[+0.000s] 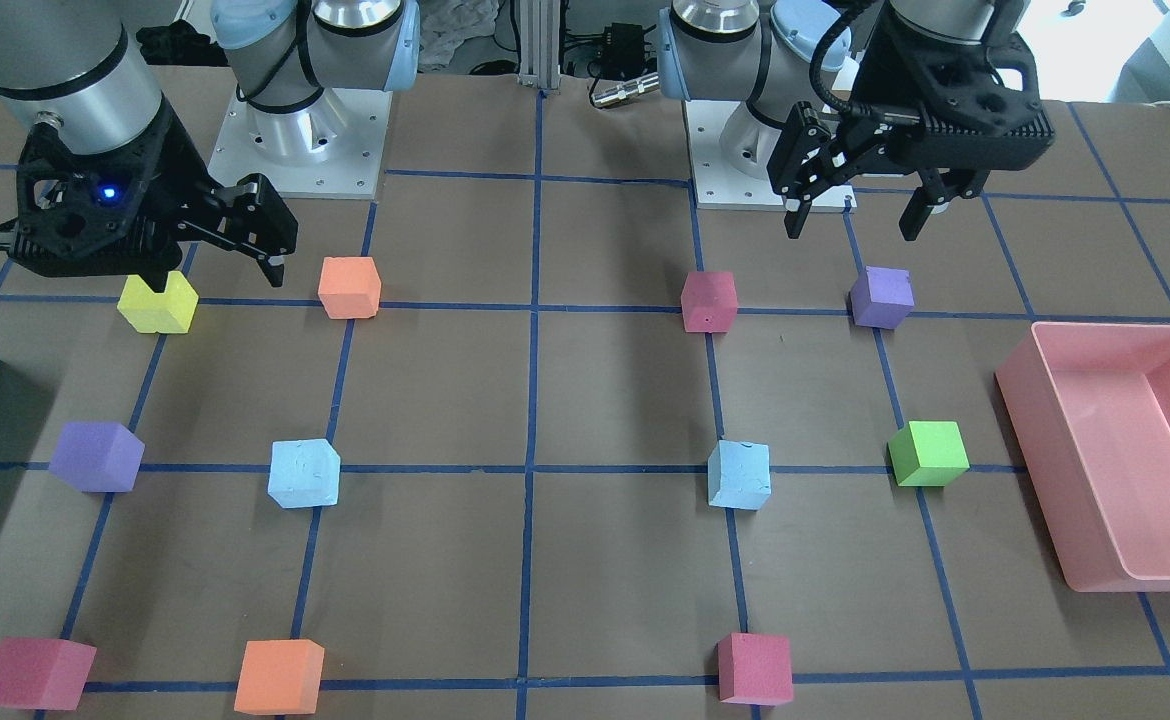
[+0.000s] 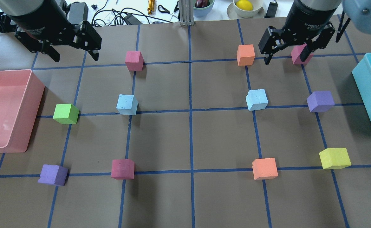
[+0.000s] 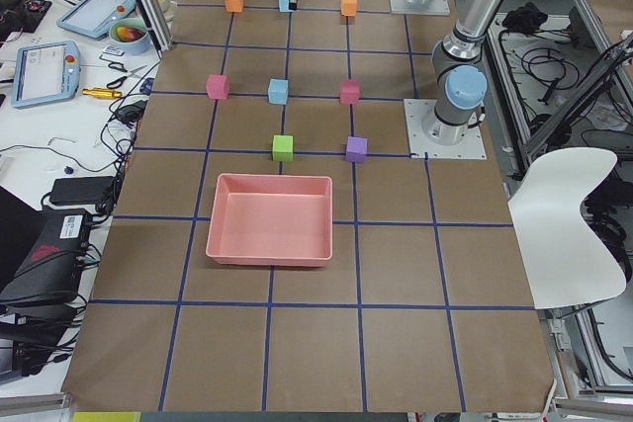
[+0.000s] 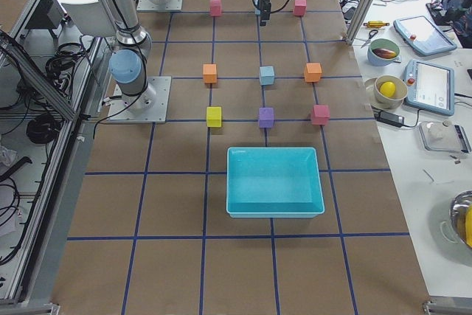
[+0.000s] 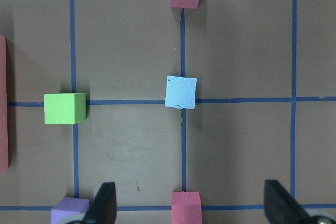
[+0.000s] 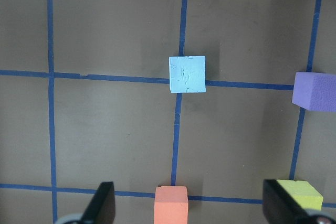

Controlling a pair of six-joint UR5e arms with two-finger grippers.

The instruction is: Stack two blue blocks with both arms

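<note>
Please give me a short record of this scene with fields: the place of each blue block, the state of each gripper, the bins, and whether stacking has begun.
left blue block: on the table, robot's left half, on a tape crossing
right blue block: on the table, right half, apart from the other
left gripper: open, empty, above the table
right gripper: open, empty, above the table
pink bin: left edge
teal bin: right edge
stack: not begun

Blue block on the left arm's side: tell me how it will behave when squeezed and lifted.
The blue block shows dents in its matte top, so it is probably soft foam: light, and yielding a little when squeezed. Flat faces resting on the table suggest it will slide, not roll, if pushed. The rough surface should resist slipping.
</note>
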